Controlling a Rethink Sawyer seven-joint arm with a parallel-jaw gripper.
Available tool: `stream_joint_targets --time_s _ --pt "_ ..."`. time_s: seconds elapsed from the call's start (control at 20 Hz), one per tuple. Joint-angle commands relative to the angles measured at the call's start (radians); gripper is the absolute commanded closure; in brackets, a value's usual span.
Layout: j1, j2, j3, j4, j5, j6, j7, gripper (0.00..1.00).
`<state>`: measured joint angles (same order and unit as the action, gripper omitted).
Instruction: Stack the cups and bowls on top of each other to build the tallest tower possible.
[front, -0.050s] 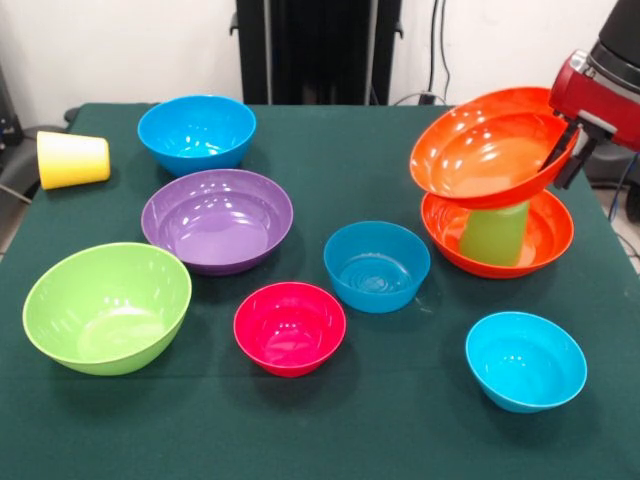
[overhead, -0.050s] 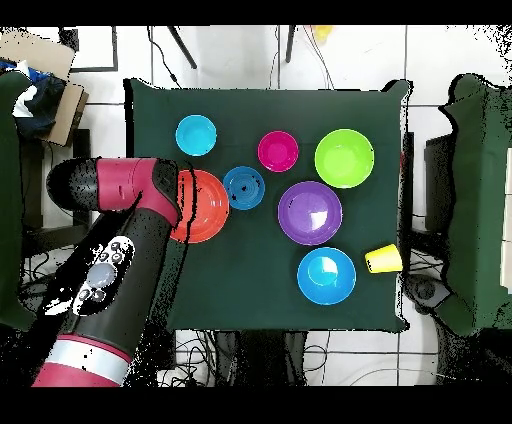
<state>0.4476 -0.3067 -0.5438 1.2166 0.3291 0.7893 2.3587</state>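
from the front we see the tower (front, -0.050s: 495, 185) in layers: an orange bowl (front, -0.050s: 497, 238) on the table (front, -0.050s: 400, 420), a light green cup (front, -0.050s: 493, 232) upside down in it, and a second orange bowl (front, -0.050s: 490, 147) tilted on top. the gripper (front, -0.050s: 562, 158) pinches that upper bowl's rim, one finger inside and one outside. from overhead the arm (overhead, -0.050s: 120, 250) covers the gripper and we make out only one orange disc (overhead, -0.050s: 205, 205); the yellow cup (overhead, -0.050s: 383, 259) lies on its side at the table's edge, well away from the tower.
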Motion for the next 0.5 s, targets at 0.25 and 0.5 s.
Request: stream_joint_targets --time_s 0.25,0.5 --pt "0.014 0.047 0.033 -0.078 0.014 0.078 0.239 1.00" --pt "0.024 0.068 0.022 -0.091 0.019 0.072 0.261 1.00"
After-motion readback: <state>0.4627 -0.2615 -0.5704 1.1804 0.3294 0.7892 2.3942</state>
